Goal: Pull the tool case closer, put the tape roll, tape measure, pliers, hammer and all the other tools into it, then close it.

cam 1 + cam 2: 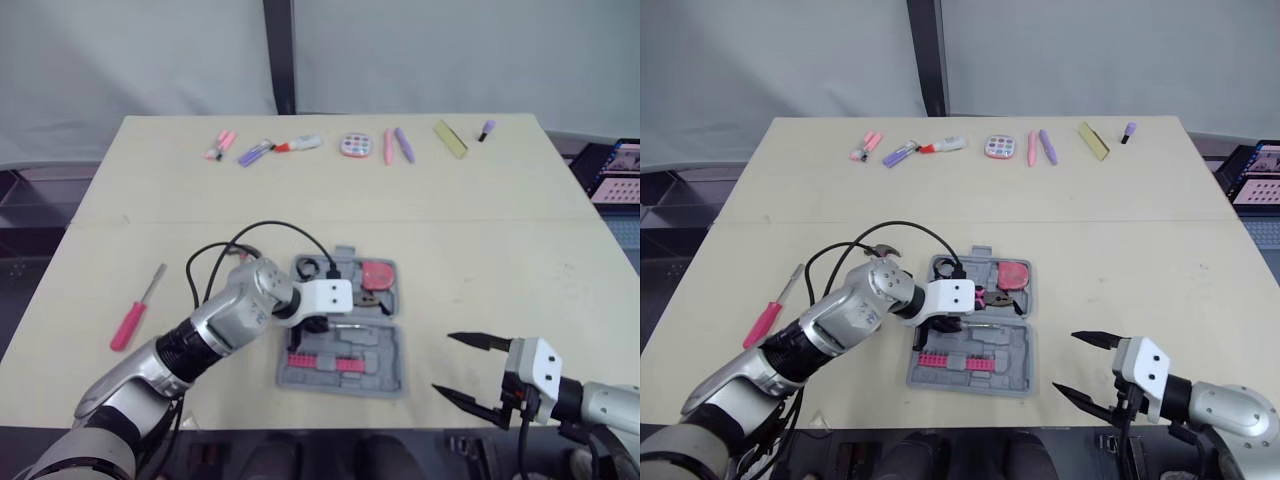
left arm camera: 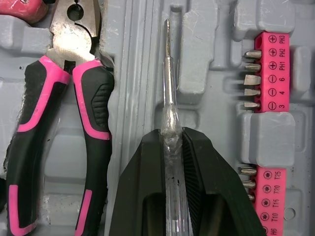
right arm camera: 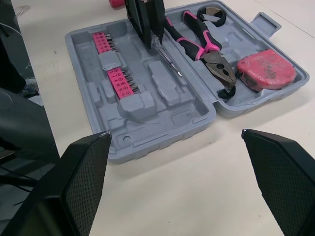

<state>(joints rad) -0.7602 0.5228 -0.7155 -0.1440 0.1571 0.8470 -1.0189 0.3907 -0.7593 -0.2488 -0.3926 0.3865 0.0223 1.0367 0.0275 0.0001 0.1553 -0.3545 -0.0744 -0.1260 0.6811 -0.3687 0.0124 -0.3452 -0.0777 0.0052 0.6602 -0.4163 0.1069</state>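
The grey tool case (image 1: pixel 385 375) lies open near the table's front edge. In it are pink-and-black pliers (image 2: pixel 93 98), a pink tape measure (image 1: pixel 377 273), pink bit strips (image 2: pixel 270 69) and a black ring (image 3: pixel 215 14) that may be the tape roll. My left gripper (image 2: pixel 171 133) is low over the case, shut on the clear handle of a thin screwdriver (image 2: pixel 168 73), whose shaft lies along a groove beside the pliers. My right gripper (image 1: pixel 462 368) hovers open just right of the case, holding nothing. A pink-handled screwdriver (image 1: pixel 133 312) lies on the table at the left.
Along the table's far side lies a row of small items: pink and purple markers (image 1: pixel 255 152), a round palette (image 1: pixel 354 145), pens (image 1: pixel 403 145) and a yellow block (image 1: pixel 450 139). A black cable (image 1: pixel 270 228) loops over my left wrist. The table edge runs just below the case.
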